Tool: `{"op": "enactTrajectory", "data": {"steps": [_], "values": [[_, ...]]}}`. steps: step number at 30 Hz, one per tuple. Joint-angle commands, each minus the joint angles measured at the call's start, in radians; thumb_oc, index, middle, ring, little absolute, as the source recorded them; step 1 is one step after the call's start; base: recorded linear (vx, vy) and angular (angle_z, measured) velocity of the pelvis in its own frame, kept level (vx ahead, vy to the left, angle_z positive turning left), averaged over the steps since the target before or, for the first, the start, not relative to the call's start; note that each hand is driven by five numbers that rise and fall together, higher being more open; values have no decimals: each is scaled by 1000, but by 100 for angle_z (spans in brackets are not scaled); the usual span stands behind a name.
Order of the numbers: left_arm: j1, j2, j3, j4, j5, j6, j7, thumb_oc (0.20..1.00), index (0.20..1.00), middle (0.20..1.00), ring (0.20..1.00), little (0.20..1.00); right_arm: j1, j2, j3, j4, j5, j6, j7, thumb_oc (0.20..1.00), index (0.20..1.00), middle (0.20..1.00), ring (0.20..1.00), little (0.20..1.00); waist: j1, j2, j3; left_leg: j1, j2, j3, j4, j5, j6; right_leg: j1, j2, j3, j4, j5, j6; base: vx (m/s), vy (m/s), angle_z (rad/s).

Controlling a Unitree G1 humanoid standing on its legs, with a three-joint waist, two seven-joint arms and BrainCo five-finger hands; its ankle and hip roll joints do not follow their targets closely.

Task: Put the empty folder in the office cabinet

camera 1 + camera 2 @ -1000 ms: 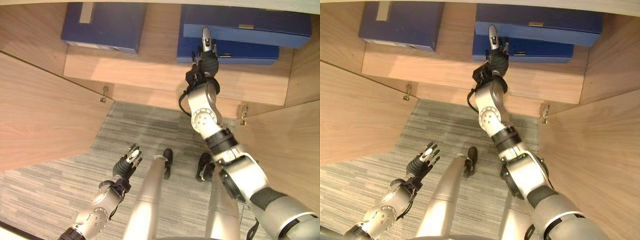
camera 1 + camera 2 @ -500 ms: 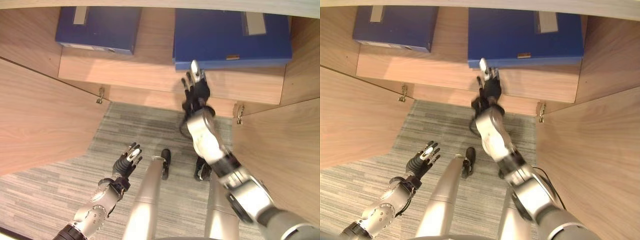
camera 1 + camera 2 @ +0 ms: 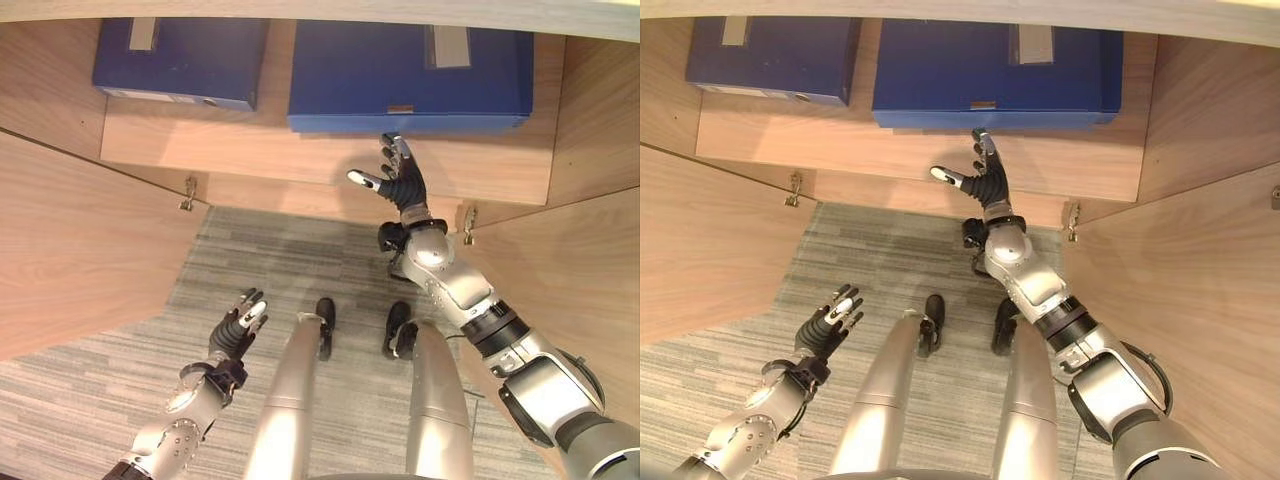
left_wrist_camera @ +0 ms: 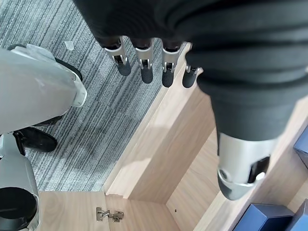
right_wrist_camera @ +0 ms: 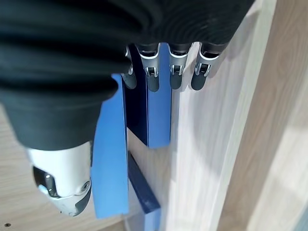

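Open right hand (image 3: 400, 185) below folder (image 3: 410, 65), its far edge cut off.

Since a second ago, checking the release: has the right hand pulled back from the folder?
Only partly. The right hand was up against the blue folder; now it hangs open nearer the cabinet shelf's front edge, fingertips still at the folder's front edge.

bare shelf (image 3: 250, 150) lies before both folders; the large folder (image 3: 410, 65) faces the right hand (image 3: 400, 185), door (image 3: 80, 240) flanks left.
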Motion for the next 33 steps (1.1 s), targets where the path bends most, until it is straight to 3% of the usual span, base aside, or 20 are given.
{"op": "enactTrajectory", "data": {"steps": [1, 10, 15, 18, 19, 23, 25, 27, 29, 33], "values": [[46, 22, 27, -67, 39, -26, -15, 1000, 1000, 1000, 1000, 1000, -102, 45, -5, -31, -48, -45, 12, 1000, 1000, 1000, 1000, 1000, 13, -26, 6, -10, -6, 5, -113, 18, 52, 44, 1, -14, -66, 21, 16, 0, 0, 0], [42, 41, 34, -75, 30, -32, -46, 1000, 1000, 1000, 1000, 1000, -313, 9, 36, 119, -24, -48, 74, 1000, 1000, 1000, 1000, 1000, 28, -32, 2, -9, -8, 4, -115, 22, 48, 43, 1, -16, -70, 24, 16, 0, 0, 0], [92, 50, 71, -83, 21, -23, -116, 1000, 1000, 1000, 1000, 1000, -491, -107, 149, 258, -311, -8, 156, 1000, 1000, 1000, 1000, 1000, 43, -32, -3, -6, -9, 0, -115, 23, 47, 46, -2, -19, -70, 21, 17, 0, 0, 0], [112, 39, 93, -73, 32, -7, -141, 1000, 1000, 1000, 1000, 1000, -483, -176, 171, 209, -412, 5, 203, 1000, 1000, 1000, 1000, 1000, 39, -33, -7, -7, -8, 1, -114, 21, 47, 46, -2, -18, -72, 19, 19, 0, 0, 0], [125, 27, 117, -62, 56, 16, -168, 1000, 1000, 1000, 1000, 1000, -472, -249, 191, 133, -541, 15, 264, 1000, 1000, 1000, 1000, 1000, 35, -33, -11, -8, -9, -1, -115, 18, 48, 44, -4, -18, -72, 15, 19, 0, 0, 0], [146, -6, 154, -61, 89, 35, -208, 1000, 1000, 1000, 1000, 1000, -399, -370, 177, -12, -649, -10, 374, 1000, 1000, 1000, 1000, 1000, 32, -31, -14, -10, -12, -6, -115, 15, 48, 41, -10, -15, -69, 9, 22, 8, 1, -1], [153, -24, 179, -63, 104, 41, -241, 1000, 1000, 1000, 1000, 1000, -346, -462, 215, -119, -660, -55, 481, 1000, 1000, 1000, 1000, 1000, 30, -33, -13, -12, -12, -6, -115, 18, 47, 37, -13, -12, -66, 9, 24, 0, 0, 0], [154, -30, 183, -63, 107, 44, -249, 1000, 1000, 1000, 1000, 1000, -329, -489, 221, -164, -650, -64, 516, 1000, 1000, 1000, 1000, 1000, 29, -34, -13, -12, -11, -7, -115, 17, 47, 37, -14, -12, -66, 8, 23, 0, 0, 0], [154, -41, 199, -67, 123, 47, -278, 1000, 1000, 1000, 1000, 1000, -290, -570, 277, -264, -617, -88, 653, 1000, 1000, 1000, 1000, 1000, 30, -38, -11, -15, -13, -8, -112, 19, 44, 33, -19, -13, -62, 6, 23, 0, 0, 0], [144, -44, 202, -78, 122, 43, -301, 1000, 1000, 1000, 1000, 1000, -308, -663, 361, -329, -580, -105, 754, 1000, 1000, 1000, 1000, 1000, 32, -44, -13, -14, -12, -9, -119, 26, 42, 32, -24, -14, -65, 10, 26, 0, 0, 0]]}}
